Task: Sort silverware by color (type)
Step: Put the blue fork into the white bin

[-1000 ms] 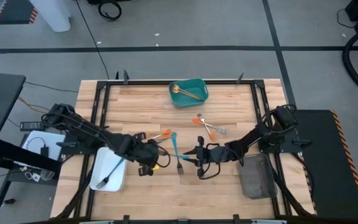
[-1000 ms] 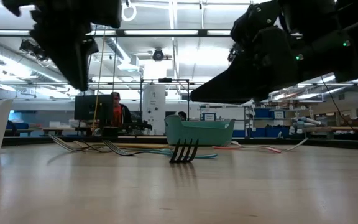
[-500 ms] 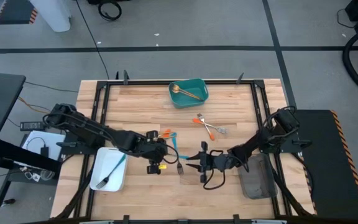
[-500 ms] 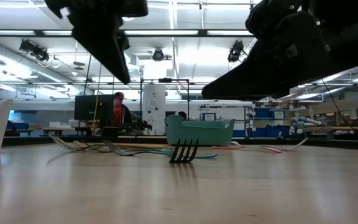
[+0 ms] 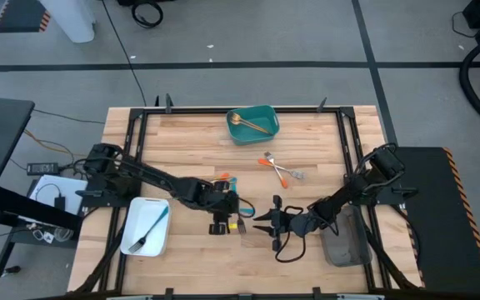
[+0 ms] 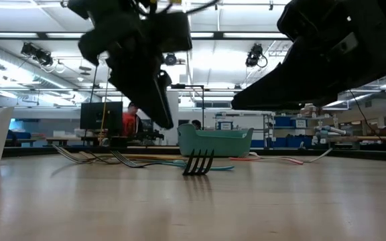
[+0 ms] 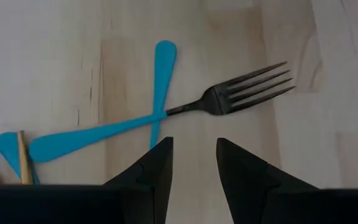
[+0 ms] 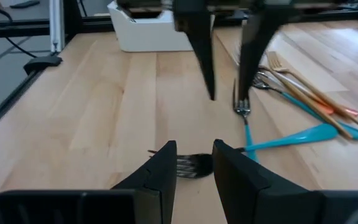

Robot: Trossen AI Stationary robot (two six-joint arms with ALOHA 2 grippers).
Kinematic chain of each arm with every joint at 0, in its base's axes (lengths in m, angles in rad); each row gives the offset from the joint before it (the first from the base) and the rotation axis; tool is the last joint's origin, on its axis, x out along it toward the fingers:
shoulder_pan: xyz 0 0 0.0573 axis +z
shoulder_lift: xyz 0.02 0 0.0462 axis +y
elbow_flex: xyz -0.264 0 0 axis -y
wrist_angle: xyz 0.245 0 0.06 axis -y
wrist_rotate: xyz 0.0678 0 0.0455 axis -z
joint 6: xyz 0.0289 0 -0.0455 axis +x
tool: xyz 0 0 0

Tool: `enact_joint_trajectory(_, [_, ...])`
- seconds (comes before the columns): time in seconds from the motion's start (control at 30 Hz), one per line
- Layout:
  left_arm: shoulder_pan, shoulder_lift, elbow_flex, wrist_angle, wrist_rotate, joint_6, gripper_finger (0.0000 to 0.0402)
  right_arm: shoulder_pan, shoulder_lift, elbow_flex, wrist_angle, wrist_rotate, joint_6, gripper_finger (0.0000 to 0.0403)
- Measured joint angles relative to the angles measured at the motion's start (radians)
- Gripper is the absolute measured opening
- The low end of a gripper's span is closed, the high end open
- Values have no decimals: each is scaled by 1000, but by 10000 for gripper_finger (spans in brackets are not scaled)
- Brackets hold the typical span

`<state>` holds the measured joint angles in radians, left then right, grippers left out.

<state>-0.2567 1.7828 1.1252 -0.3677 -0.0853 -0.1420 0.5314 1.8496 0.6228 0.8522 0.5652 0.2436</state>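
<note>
A blue-handled fork (image 7: 166, 112) with a dark head lies flat on the wood, its handle crossing a second blue handle (image 7: 160, 78). In the low view its tines (image 6: 198, 163) curve up off the table. My left gripper (image 5: 223, 221) hangs open just above it, the fingers (image 7: 160, 165) short of the fork's neck. My right gripper (image 5: 265, 221) is open on the fork's right side and points at the fork head (image 8: 194, 165) without touching it. More silverware (image 8: 303, 87) lies heaped beyond, with gold and orange handles in it.
The white tray (image 5: 146, 225) near the left edge holds one blue-handled fork. A gold piece lies in the teal tray (image 5: 253, 123) at the far side. The grey tray (image 5: 344, 237) sits on the right, under the right arm. Two orange-handled pieces (image 5: 279, 168) lie mid-table.
My left gripper has travelled toward the table's right, from beside the white tray to above the blue-handled fork, staying open. My right gripper has drawn back a little toward the near edge. The fork has not moved.
</note>
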Motion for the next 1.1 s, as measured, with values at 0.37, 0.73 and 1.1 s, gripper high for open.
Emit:
enact_joint_trajectory(0.37, [89, 32, 0, 56, 167, 101, 133, 13, 0, 0, -36, 0, 94, 110])
enact_joint_trajectory(0.73, [110, 126, 70, 77, 195, 287, 133, 20, -14, 0, -129, -33, 217, 110])
enact_joint_trajectory(1.1, [130, 144, 80, 70, 201, 639, 133, 66, -22, 0, -148, 8, 251, 110])
